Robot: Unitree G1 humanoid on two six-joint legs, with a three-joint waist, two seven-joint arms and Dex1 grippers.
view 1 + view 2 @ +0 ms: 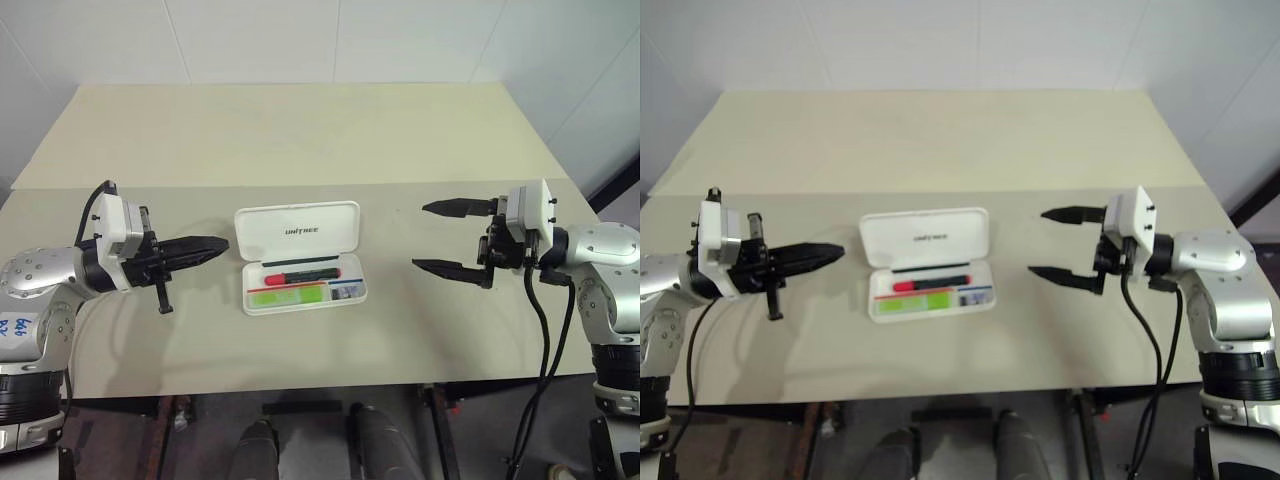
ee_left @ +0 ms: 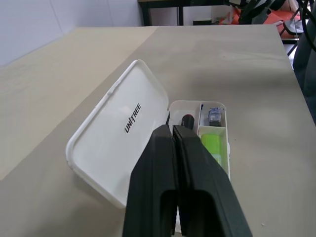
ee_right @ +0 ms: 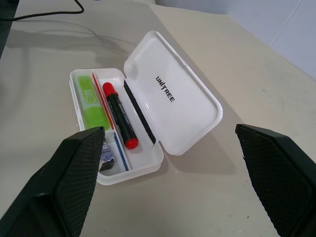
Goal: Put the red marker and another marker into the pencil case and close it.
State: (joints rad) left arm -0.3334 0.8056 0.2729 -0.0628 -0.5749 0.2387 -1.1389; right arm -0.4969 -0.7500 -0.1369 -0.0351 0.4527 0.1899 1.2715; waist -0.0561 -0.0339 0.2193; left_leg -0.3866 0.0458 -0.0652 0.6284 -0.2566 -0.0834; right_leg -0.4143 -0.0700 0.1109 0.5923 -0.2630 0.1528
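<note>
- The left gripper has its two black fingers pressed together on nothing, at centre left of the head view, tips just beside the case's left edge.
- The right gripper has its fingers spread wide, empty, at centre right, pointing toward the case.
- The pencil case lies open at the table's middle, lid tilted back.
- In its tray lie the red marker, then the green marker in the near compartment beside a small dark object.
- Both arms reach inward, roughly level.

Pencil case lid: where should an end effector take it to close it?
Probably the far long edge of the white hard plastic hinged lid, approached from behind. It is open, tilted back, hinged along the tray holding the red marker and lime-green marker.
</note>
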